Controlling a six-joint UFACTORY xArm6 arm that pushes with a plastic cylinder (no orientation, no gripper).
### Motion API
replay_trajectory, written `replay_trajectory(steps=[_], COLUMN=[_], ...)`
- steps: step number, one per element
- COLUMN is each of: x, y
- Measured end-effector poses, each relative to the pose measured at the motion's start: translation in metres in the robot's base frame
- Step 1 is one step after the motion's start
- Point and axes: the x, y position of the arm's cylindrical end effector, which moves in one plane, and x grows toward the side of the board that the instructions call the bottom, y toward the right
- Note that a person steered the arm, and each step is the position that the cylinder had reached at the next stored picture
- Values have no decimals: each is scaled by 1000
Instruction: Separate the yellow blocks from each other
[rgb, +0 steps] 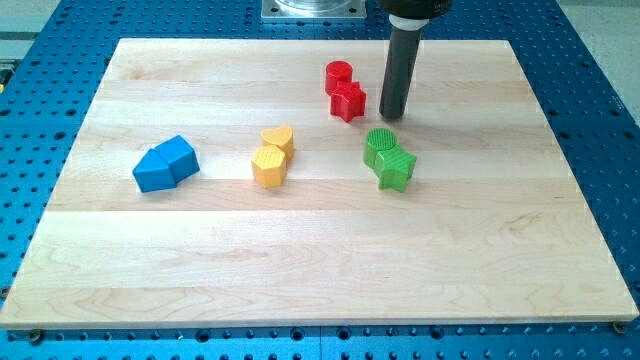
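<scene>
Two yellow blocks touch each other near the board's middle: a heart-shaped yellow block (279, 139) at the top and a roughly hexagonal yellow block (268, 166) just below it. My tip (391, 114) rests on the board at the view's upper right of the yellow pair, well apart from them. It stands just right of the red star block (348, 101) and above the green blocks.
A red cylinder (339, 75) touches the red star. A green cylinder (380, 145) touches a green star block (396, 168). Two blue blocks (153, 173) (179, 155) sit together at the left. The wooden board (320, 270) lies on a blue perforated table.
</scene>
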Motion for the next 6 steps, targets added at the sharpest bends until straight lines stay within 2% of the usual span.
replay_trajectory(steps=[2,3,4,5,6], x=[-1,0,34,76,114], y=[7,-14,-102,-120,-182])
